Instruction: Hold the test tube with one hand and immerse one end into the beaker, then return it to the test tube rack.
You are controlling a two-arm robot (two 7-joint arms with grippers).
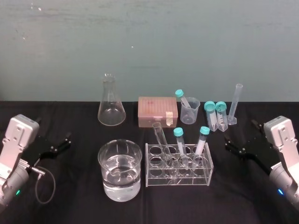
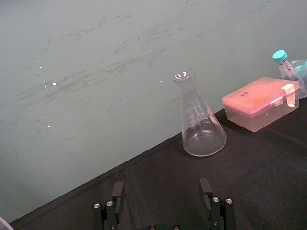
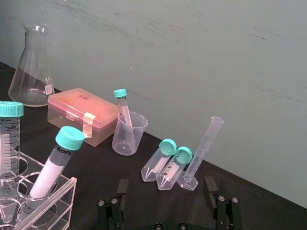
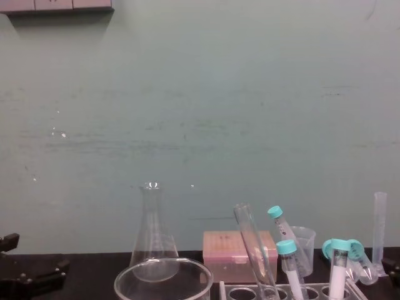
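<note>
One uncapped test tube [image 1: 163, 145] stands in the left end of the test tube rack [image 1: 196, 180]. We read its long axis as tilted: the open mouth leans up, back and toward the rack's left side, while the round bottom sits low inside the rack, nearer its front. Just to the rack's left, close but apart from it, is the beaker [image 1: 107, 161], holding clear liquid. Two teal-capped tubes [image 1: 202, 139] lean in holes of the same rack, toward its right end.

Neither gripper holds anything. The right gripper [image 3: 166, 186] hovers well out to the rack's right with its fingers spread wide. The left gripper [image 2: 161, 188] sits well out to the rack's left, past the beaker, spread just as wide. We judge the right one a little nearer to the rack, yet the capped tubes lie between it and the test tube. The left one would meet the leaning mouth from its open side. Either way the grasp should take the glass above the rack, and the lift should follow the tilt
</note>
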